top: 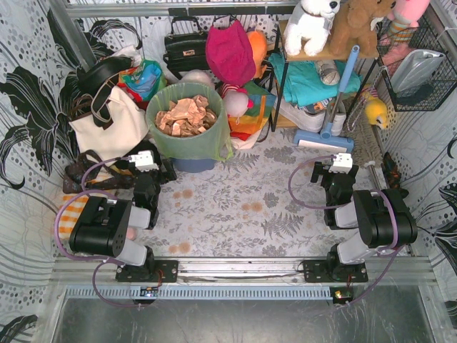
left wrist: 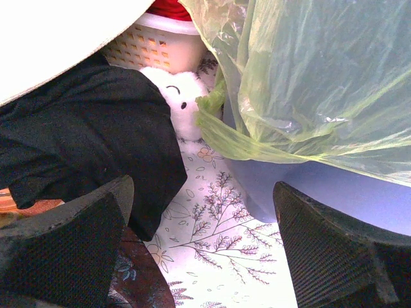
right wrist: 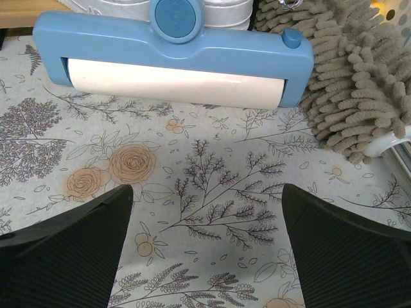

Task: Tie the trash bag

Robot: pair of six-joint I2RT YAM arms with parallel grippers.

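At the far left of the table a cream tote bag (top: 114, 125) with black straps leans beside the bin. Its pale side fills the top left corner of the left wrist view, above a dark fabric fold (left wrist: 96, 128).

The left gripper (left wrist: 202, 192) sits low over the floral table cover (top: 235, 207), just short of the bin's foot. Its jaws are spread wide and grip nothing; only the patterned cover lies between them. Whether its right-hand finger (left wrist: 321, 250) brushes the bin wall cannot be told.

The trash bag (top: 187, 121) stands toward the far edge of the table, left of centre. It lines a blue-grey round bin (top: 194, 164). It is thin, see-through, lime-green plastic, and its mouth gapes open and untied. The rim is turned out over the bin's lip and hangs down the outside in loose wrinkled folds. Crumpled tan-brown paper scraps (top: 186, 114) are heaped inside up to the brim. From the left wrist, the draped plastic (left wrist: 308, 83) sags over the bin wall (left wrist: 321, 192), with one twisted strand running along its lower edge.

The right gripper (right wrist: 207, 192) hovers over bare cover on the right half of the table, well apart from the bag. Its jaws are also fully spread and hold nothing. Beyond it, by the far edge, lies a blue roller head (right wrist: 173, 58) with a white roll. A beige shaggy mop pad (right wrist: 359, 83) lies just to the right of the roller head.
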